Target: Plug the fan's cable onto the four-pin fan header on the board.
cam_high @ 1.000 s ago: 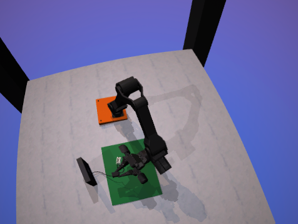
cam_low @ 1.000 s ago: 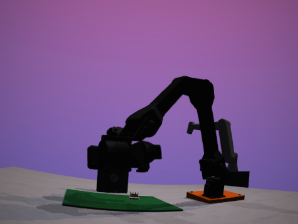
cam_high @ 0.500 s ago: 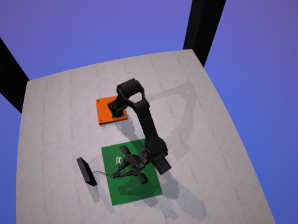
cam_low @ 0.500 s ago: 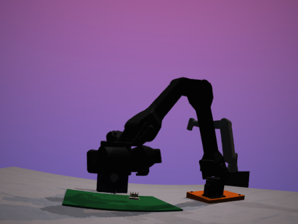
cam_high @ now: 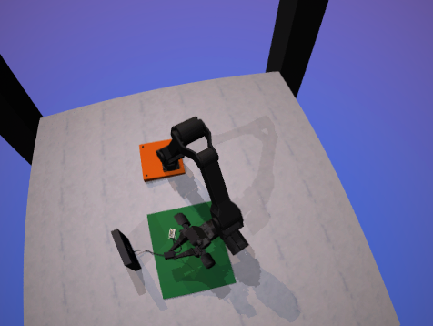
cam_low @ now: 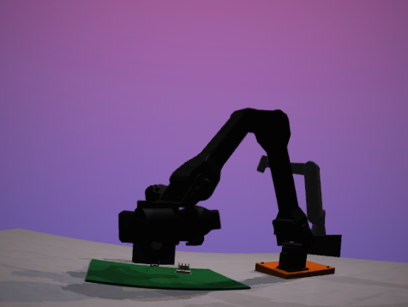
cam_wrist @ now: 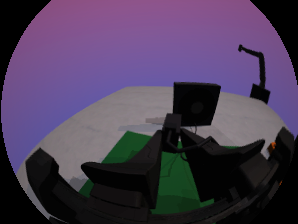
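The white four-pin header [cam_high: 172,233] [cam_low: 183,268] stands on the green board [cam_high: 156,282] [cam_low: 219,280] [cam_wrist: 131,138] with its pins bare. My gripper [cam_high: 170,255] [cam_wrist: 172,131] is shut on the black plug [cam_wrist: 173,121], which sits at the fingertips over the board's fan-side part, off to one side of the header. A thin dark cable [cam_high: 145,250] runs from the plug to the black fan [cam_high: 125,249] [cam_wrist: 197,104], which stands upright beside the board. In the exterior view the arm hides the plug and fingertips; a bit of cable shows low over the board. The wrist view does not show the header.
The arm's base stands on an orange plate [cam_high: 150,164] [cam_low: 263,270] behind the board. The arm reaches over the board from the side opposite the fan. Loops of cable hang near the fingertips, between the gripper and the header. Dark posts rise beyond the table's far corners.
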Robot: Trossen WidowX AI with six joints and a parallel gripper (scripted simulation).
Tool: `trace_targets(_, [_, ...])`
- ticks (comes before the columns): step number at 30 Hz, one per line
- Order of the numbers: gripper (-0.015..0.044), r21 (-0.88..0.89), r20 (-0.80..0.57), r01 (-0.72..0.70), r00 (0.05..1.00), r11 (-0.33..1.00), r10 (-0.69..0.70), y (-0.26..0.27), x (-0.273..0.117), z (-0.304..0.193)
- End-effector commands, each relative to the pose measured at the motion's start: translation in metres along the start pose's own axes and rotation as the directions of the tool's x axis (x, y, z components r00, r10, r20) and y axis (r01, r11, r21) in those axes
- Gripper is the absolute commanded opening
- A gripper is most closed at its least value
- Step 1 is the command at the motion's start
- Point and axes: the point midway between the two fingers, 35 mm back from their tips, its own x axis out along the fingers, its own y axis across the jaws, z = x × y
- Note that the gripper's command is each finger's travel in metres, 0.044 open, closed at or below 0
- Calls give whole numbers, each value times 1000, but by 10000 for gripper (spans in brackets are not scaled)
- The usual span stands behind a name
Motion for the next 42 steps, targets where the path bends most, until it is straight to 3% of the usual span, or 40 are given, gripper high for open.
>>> trace_targets(1, [0,2,0,1,1000,1000,-1,0,1,-5])
trace_targets(42, [0,2,-1,1,1000,1000,-1,0,6,-33])
